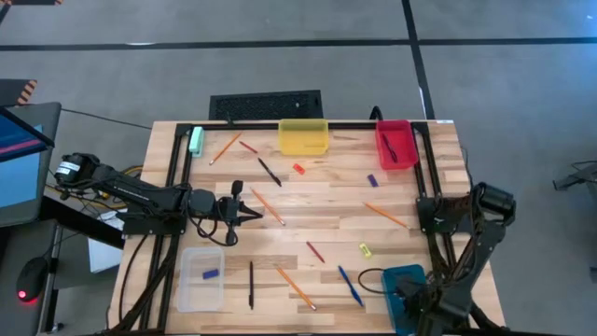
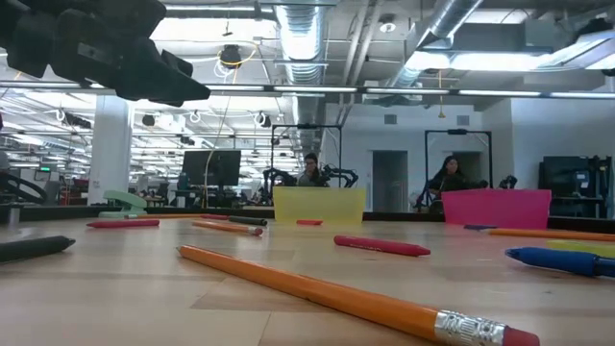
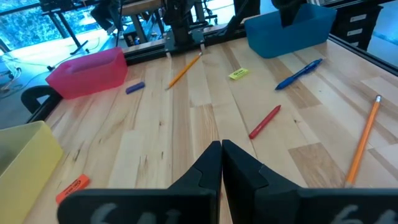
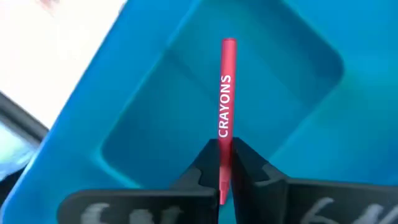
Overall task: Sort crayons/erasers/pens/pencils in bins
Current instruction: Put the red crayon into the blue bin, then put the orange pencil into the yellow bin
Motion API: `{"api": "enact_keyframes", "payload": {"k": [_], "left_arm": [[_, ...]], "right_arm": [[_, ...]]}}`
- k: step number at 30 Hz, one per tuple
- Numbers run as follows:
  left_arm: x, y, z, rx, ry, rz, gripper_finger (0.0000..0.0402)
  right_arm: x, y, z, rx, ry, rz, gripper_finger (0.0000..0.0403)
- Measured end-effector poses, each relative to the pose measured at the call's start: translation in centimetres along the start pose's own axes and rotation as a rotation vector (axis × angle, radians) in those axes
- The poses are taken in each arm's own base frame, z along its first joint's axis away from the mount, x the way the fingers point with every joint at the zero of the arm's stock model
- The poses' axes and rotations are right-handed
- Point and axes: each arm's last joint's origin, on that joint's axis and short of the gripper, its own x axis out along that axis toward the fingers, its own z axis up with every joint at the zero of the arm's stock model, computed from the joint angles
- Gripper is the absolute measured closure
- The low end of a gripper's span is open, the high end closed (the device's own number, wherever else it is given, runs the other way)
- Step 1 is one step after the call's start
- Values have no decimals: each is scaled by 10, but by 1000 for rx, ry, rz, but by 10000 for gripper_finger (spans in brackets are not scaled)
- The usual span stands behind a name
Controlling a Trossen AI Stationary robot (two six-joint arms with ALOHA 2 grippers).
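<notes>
Grey floor (image 1: 522,84) crossed by dark lines surrounds the pale wooden table (image 1: 317,219). A black keyboard (image 1: 266,105) lies beyond the table's far edge. Across the room, silver ducts (image 2: 312,58) and strip lights (image 2: 461,92) run under the ceiling, above a dark monitor (image 2: 211,165) and what look like two seated people (image 2: 450,178).

Overhead view, table-level view, two wrist close-ups

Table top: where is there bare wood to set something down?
Bare wood lies between the clear bin and the left gripper, and between the yellow bin and red bin. The stretch by the teal bin is crowded with sticks.
</notes>
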Motion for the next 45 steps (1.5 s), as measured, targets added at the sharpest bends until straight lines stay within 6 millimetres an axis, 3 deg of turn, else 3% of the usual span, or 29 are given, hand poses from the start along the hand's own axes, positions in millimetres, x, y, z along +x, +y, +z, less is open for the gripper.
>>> {"api": "enact_keyframes", "payload": {"k": [10,22,26,32,38,45], "left_arm": [[0,0,-2,13,22,24,398],[0,0,-3,15,35,19,398],[0,0,-3,15,37,19,398],[0,0,-4,21,48,28,398],[0,1,-5,37,55,54,398],[1,12,-10,23,100,117,398]], "right_arm": [[7,9,29,-53,41,-34,366],[-4,12,32,-73,121,-36,271],[-21,18,31,-134,125,-33,300],[-52,18,39,-263,37,-69,390],[-66,20,72,-507,-231,154,399],[-47,14,146,-810,-550,363,400]]}}
